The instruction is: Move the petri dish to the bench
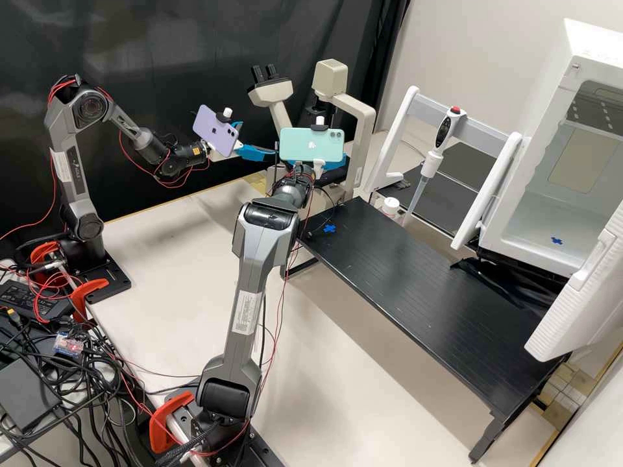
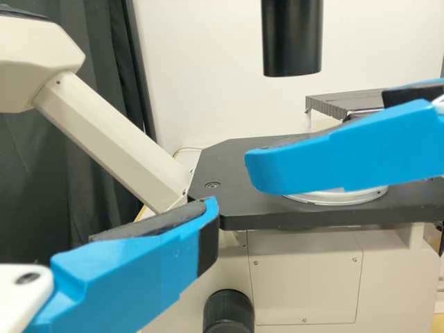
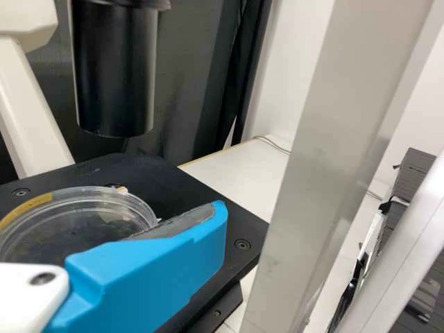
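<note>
The petri dish (image 3: 73, 222) lies on the black stage (image 3: 239, 215) of the microscope, below the dark lens tube (image 3: 114, 76); in the right wrist view the right gripper (image 3: 218, 222) is just beside it. How wide that gripper is, I cannot tell, but it does not have hold of the dish. The left gripper (image 2: 232, 186) is over the left side of the stage, its 2 blue fingers apart with nothing between them.

So this looks like step 1, getting a grip, with step 2, the carry to the bench, not yet done. The next move calls for 1 gripper to take the dish firmly but gently by its sides, then raise it level off the stage. It should pass clear of the tube and the pale post (image 3: 333, 139). The 1 blue cross (image 1: 329, 228) on the black bench (image 1: 415, 305), to the near right, is probably where it should be set down.
</note>
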Motion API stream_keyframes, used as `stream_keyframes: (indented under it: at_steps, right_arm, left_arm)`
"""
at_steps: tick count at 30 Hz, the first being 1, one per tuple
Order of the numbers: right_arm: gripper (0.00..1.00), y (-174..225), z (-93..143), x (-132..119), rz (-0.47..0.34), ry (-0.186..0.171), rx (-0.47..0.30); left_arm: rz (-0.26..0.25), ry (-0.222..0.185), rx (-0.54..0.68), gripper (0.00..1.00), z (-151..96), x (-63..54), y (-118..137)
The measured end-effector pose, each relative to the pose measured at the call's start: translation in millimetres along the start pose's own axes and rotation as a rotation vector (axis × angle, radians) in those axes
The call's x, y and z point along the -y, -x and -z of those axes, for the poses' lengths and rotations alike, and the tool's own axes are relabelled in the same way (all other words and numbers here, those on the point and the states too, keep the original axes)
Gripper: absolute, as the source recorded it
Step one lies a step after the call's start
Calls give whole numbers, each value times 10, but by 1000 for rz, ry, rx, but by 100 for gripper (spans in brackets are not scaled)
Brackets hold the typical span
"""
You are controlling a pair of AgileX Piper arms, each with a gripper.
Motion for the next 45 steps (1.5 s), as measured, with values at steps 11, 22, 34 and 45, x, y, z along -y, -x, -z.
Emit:
stream_keyframes:
  at_steps: [11, 22, 34, 45]
  right_arm:
    - [100, -37, -44, 110, 23, -41, 33]
    - [100, 3, -19, 301, 17, -57, 41]
    - [100, 197, -48, 401, 19, -100, 11]
    - [100, 563, 399, 296, -26, -102, -135]
  left_arm:
    - [0, 0, 0, 100, 0, 0, 0]
    - [0, 0, 0, 100, 0, 0, 0]
    - [0, 0, 0, 100, 0, 0, 0]
    - [0, 0, 0, 100, 0, 0, 0]
